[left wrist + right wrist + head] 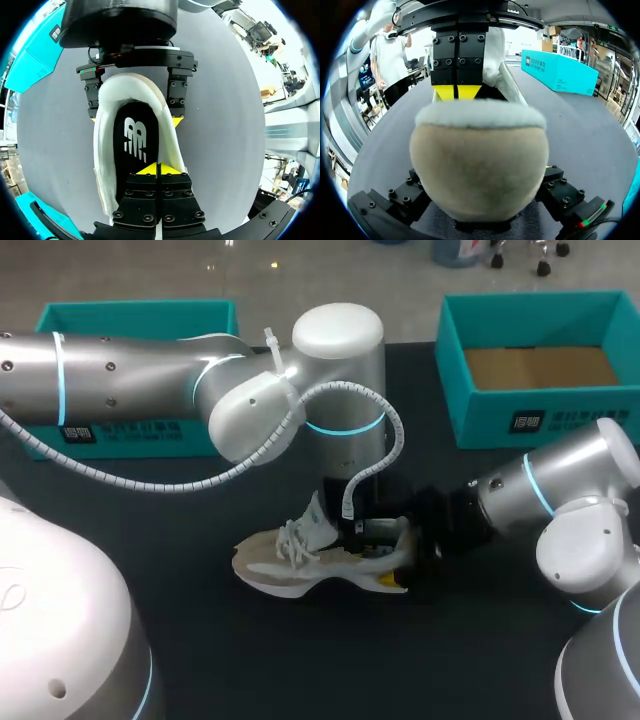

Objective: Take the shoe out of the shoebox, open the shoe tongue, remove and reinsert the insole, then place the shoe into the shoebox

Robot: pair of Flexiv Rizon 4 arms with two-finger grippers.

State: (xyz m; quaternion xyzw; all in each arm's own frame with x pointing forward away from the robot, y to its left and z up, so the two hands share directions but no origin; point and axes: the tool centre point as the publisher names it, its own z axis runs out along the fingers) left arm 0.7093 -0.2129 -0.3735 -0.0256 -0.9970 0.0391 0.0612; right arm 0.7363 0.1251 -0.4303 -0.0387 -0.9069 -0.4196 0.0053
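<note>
1. While the shoe (300, 562) rests on its sole in the middle of the black table (200, 660), outside both teal boxes and with its toe toward my left, both grippers are at its rear half.
2. The left gripper (157, 169) hangs over the shoe's opening. Its yellow tips are pressed together with nothing seen between them, just above the black insole (135, 117), which lies inside the shoe.
3. The right gripper (402, 558) clamps the heel (480, 165), with one finger touching each side of the padded collar.
4. The open shoebox (455, 390), brown inside, stands at the table's far right, well apart from the shoe. A second teal box part (130, 315) sits at the far left, partly covered by the left arm (120, 380). A spiral-wrapped cable (385, 425) loops from that arm down to its gripper.
5. In the head view the left arm's wrist and gripper cover the shoe's opening and the right gripper's black body hides the heel. Neither the insole nor the left tips can be seen from there.
6. Only the left wrist view shows the insole and both right fingers flanking the collar.
7. Only the right wrist view shows the beige back of the heel filling the space between its own fingers, with the left gripper's closed tips beyond the fleecy rim.
8. Only the head view shows the laces (290, 540).
</note>
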